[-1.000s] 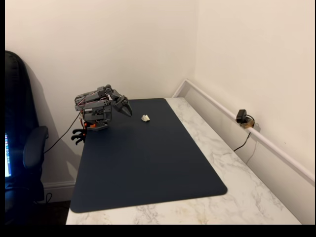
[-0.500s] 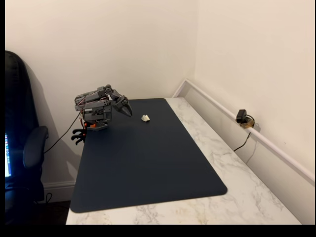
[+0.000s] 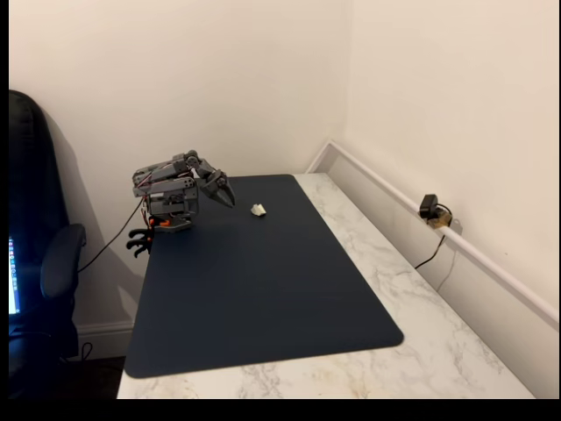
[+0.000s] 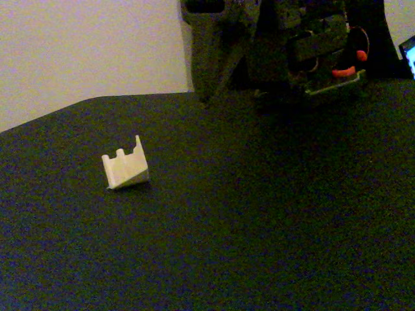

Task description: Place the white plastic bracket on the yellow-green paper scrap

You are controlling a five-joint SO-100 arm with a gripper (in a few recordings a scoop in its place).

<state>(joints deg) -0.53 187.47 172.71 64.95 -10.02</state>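
The white plastic bracket (image 3: 259, 210) lies on the dark mat near its far end. Up close it is a small wedge-shaped piece (image 4: 125, 170) with notched teeth along its top edge. It rests alone on the mat with nothing touching it. My gripper (image 3: 225, 196) hangs off the folded grey arm at the mat's far left corner, a short way left of the bracket and above the mat. Its fingers look pressed together and hold nothing. The yellow-green paper scrap is hidden or out of view.
The dark blue mat (image 3: 263, 298) covers most of a white marble table (image 3: 412, 298). The arm's base (image 4: 311, 52) stands at the mat's left edge. A small camera (image 3: 429, 209) sits on the right wall rail. A black chair (image 3: 35, 263) stands at the left.
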